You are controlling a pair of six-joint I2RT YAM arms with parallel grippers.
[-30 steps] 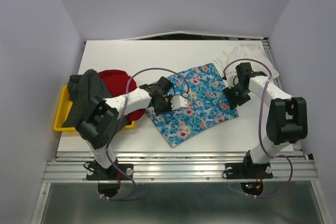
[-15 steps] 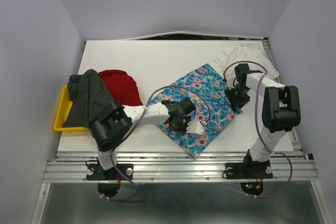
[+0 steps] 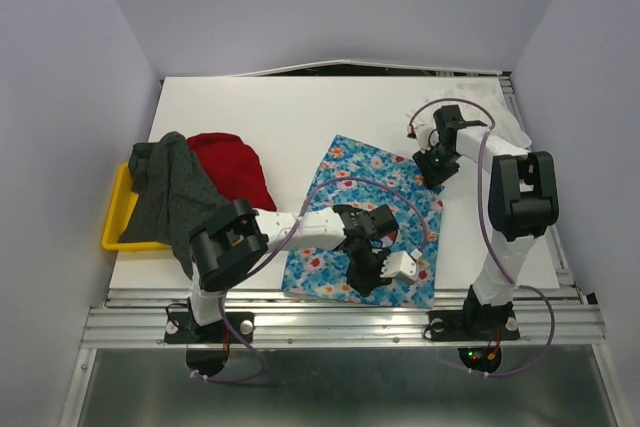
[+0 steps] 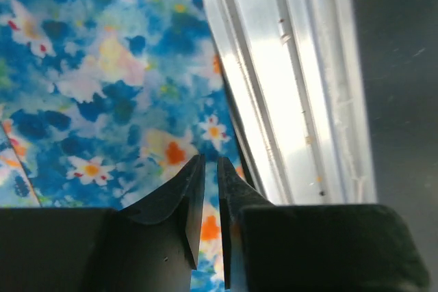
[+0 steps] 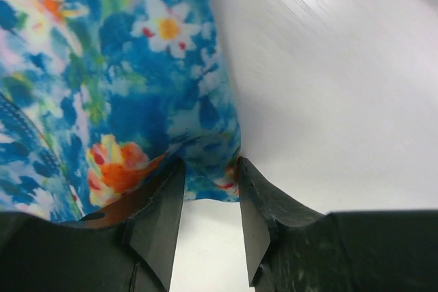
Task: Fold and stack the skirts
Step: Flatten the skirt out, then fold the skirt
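The white table (image 3: 300,112) stands between pale lilac walls (image 3: 70,67). The blue flowered skirt (image 3: 372,212) lies near and right of centre. At the left, the grey dotted skirt (image 3: 172,192) drapes over the yellow tray (image 3: 113,225), beside the red skirt (image 3: 232,167). The left arm stretches low, and the left claw (image 4: 211,162), narrow, is over the blue flowered skirt's near edge. The right claw (image 5: 211,169) is open around its far right corner.

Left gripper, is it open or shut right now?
Nearly shut, over the blue flowered skirt: in the left wrist view the left gripper has its fingers almost together, with only a sliver of printed cloth between them.
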